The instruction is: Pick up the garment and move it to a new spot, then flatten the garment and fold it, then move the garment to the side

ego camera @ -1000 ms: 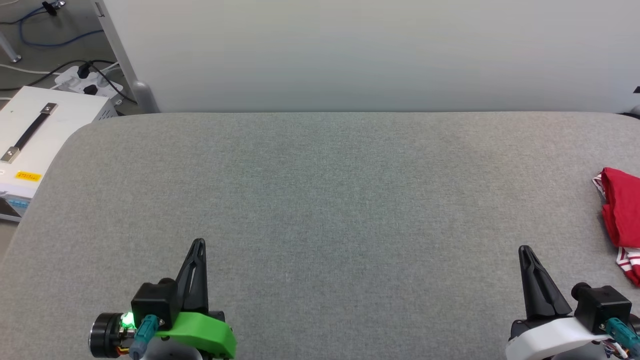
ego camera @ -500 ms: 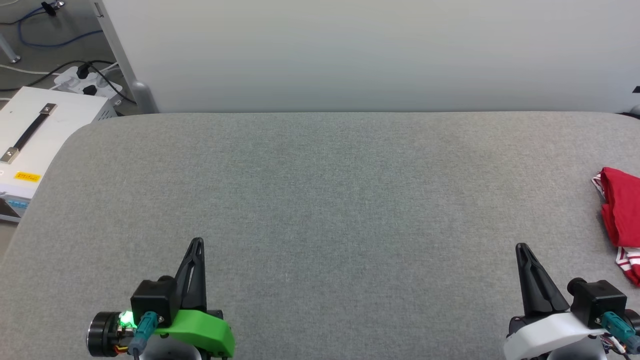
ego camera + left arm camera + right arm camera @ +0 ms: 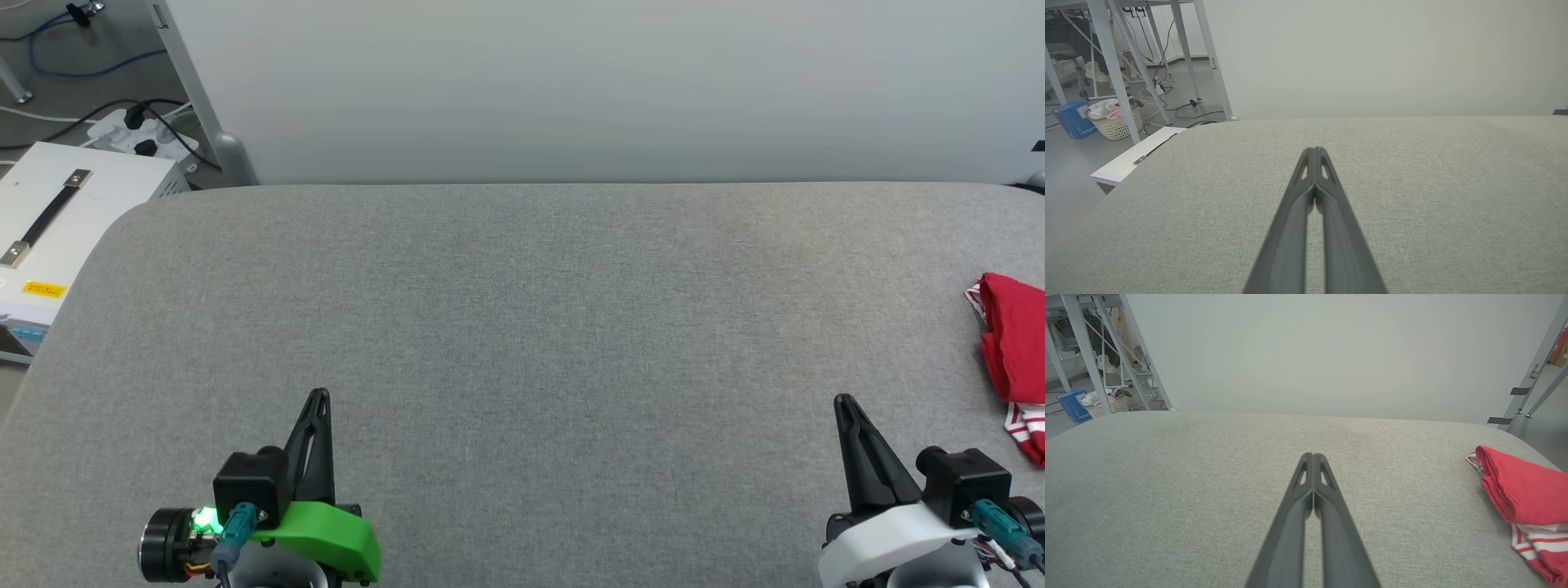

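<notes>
We note a grey fabric-covered table (image 3: 522, 327) with rounded corners, backed along its far edge by a plain white panel (image 3: 571, 82). Beside the table's far left corner sits a white case (image 3: 98, 184) with a black strap handle (image 3: 49, 216) and a yellow label (image 3: 46, 287). Beyond it lie a white power strip (image 3: 135, 131) with black plugs and a blue cable (image 3: 82, 65). Farther off, among pale metal frame legs (image 3: 1112, 69), a woven basket (image 3: 1116, 122) holding cloth stands beside a blue box (image 3: 1073, 119).

Bright, even, diffuse light; faint shadows; no glare; sharp focus; wrist views slightly bowed at edges.
</notes>
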You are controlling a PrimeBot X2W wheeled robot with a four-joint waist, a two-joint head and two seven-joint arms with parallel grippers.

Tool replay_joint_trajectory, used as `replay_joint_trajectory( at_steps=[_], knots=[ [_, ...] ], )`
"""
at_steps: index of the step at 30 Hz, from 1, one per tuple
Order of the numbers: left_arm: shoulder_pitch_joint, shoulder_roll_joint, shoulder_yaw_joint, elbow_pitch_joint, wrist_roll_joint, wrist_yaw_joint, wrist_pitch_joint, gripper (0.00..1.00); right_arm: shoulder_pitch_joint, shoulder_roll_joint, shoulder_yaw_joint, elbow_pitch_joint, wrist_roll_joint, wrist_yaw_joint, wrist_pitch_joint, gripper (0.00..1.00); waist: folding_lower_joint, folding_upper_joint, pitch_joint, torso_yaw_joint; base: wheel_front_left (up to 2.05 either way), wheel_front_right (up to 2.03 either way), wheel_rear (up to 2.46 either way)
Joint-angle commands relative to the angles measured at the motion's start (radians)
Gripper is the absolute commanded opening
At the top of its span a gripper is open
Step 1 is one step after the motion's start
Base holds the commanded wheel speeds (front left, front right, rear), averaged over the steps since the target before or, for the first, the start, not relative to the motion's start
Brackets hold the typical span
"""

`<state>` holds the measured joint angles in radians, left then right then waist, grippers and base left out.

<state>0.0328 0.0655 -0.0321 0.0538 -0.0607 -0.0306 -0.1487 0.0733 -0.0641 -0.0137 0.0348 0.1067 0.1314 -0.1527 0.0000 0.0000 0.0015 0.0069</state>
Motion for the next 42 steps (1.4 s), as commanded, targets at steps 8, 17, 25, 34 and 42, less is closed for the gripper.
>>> replay_joint_trajectory(
  at_steps=[8, 17, 25, 34, 42],
  knots=[
    [-0.015, -0.006, 0.006, -0.010, 0.016, 0.010, 0.020, 0.00, -0.025, 0.004, 0.003, -0.011, -0.018, 0.000, 0.021, 0.00, 0.0000, 0.0000, 0.000, -0.001, 0.00, 0.00, 0.00],
    [-0.018, -0.007, 0.010, -0.016, 0.022, 0.013, 0.038, 0.00, -0.032, 0.005, 0.004, -0.014, -0.030, 0.000, 0.039, 0.00, 0.0000, 0.0000, 0.000, -0.002, 0.00, 0.00, 0.00],
    [-0.020, -0.008, 0.013, -0.022, 0.028, 0.015, 0.054, 0.00, -0.038, 0.007, 0.006, -0.017, -0.041, 0.000, 0.056, 0.00, 0.0000, 0.0000, 0.000, -0.002, 0.00, 0.00, 0.00],
    [-0.023, -0.010, 0.017, -0.028, 0.035, 0.019, 0.074, 0.00, -0.045, 0.008, 0.007, -0.021, -0.055, -0.001, 0.076, 0.00, 0.0000, 0.0000, -0.001, -0.003, 0.00, 0.00, 0.00],
    [-0.025, -0.011, 0.020, -0.034, 0.040, 0.021, 0.090, 0.00, -0.051, 0.009, 0.009, -0.024, -0.066, -0.001, 0.093, 0.00, 0.0000, 0.0000, -0.001, -0.004, 0.00, 0.00, 0.00]
  ],
)
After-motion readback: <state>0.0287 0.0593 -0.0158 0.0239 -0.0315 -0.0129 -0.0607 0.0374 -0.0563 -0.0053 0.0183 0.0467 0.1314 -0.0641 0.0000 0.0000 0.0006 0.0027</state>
